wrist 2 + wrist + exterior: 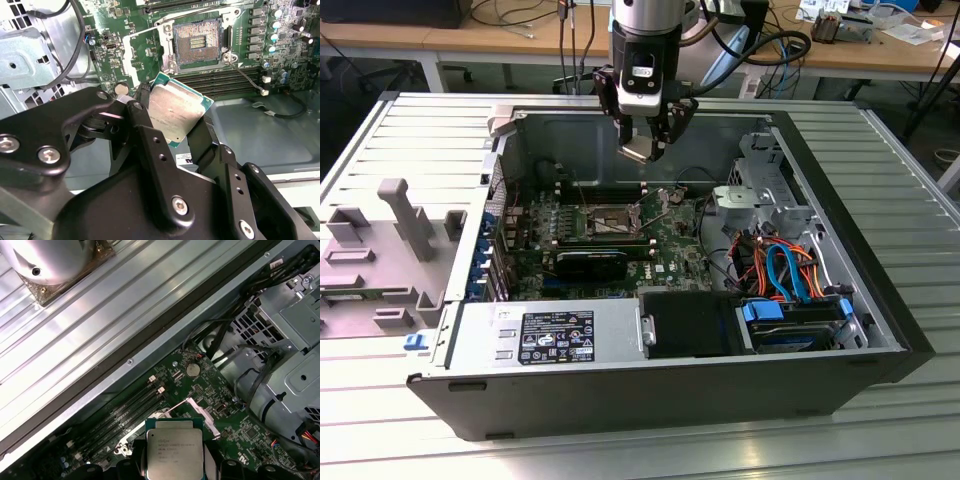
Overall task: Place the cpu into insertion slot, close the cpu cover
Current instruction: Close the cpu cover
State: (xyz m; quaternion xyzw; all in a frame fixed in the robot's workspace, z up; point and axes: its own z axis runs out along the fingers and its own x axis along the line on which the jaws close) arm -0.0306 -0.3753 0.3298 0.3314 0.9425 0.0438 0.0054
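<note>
Tool (645,148) pinching cpu (175,110) by its edges, upper centre of exterior view; insertion slot (608,222) lower in frame, slightly left, pins exposed.

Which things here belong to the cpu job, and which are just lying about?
Job: gripper, shut on the cpu; insertion slot, empty; cpu cover, raised open.
Just there: memory slots, drive cage, power supply, coloured cables.
</note>
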